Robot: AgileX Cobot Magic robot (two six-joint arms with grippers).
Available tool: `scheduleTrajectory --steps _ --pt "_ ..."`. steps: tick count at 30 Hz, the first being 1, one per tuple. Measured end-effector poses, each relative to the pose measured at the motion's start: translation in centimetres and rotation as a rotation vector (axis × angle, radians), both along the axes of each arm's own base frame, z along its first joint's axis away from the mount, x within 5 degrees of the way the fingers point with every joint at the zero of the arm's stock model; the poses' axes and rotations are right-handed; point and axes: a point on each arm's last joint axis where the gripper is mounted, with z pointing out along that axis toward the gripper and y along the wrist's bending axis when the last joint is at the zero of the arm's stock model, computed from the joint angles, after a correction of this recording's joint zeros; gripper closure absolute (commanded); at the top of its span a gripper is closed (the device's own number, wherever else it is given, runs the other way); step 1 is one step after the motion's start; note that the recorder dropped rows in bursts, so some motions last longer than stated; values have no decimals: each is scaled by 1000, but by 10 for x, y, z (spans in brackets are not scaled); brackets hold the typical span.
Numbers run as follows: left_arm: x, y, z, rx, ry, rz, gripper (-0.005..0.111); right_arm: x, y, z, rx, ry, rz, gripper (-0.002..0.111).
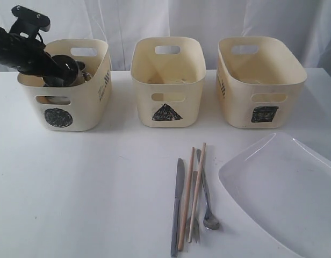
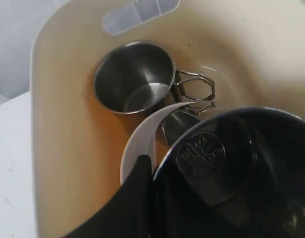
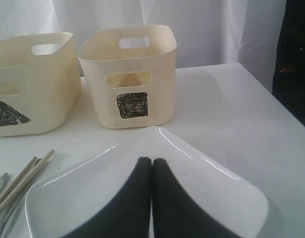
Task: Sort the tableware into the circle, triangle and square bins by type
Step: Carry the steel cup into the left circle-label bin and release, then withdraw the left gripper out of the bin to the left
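Currently: counter (image 1: 90,188) carries large white square plate (image 1: 283,188) front right, with right claw (image 3: 152,163) closed on nothing above it. Circle tub (image 1: 74,115), triangle tub (image 1: 166,86) and square tub (image 1: 262,80) stand in a back row. Left claw (image 2: 153,171) clamps steel bowl (image 2: 241,168) by the rim over circle tub, above small white bowl (image 2: 140,144) and steel mug (image 2: 135,77). Knife (image 1: 177,209), chopsticks (image 1: 187,199) and spoon (image 1: 210,221) lie beside plate.
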Motion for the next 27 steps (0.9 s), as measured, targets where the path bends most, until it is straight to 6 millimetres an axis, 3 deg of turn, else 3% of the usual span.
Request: scheduleTrajectory --steps 8,14,16,21,27 --pt "3 -1 4 2 16 -12 103 0 0 0 0 0 0 108" --pt "2 -1 3 2 31 -16 69 0 0 0 0 0 0 108" --pt "2 -1 3 2 31 -16 63 0 0 0 0 0 0 108" --pt "0 -2 6 -11 42 -10 65 0 0 0 0 0 0 108" --pt "-18 -1 40 -28 29 -21 70 0 0 0 0 0 0 108"
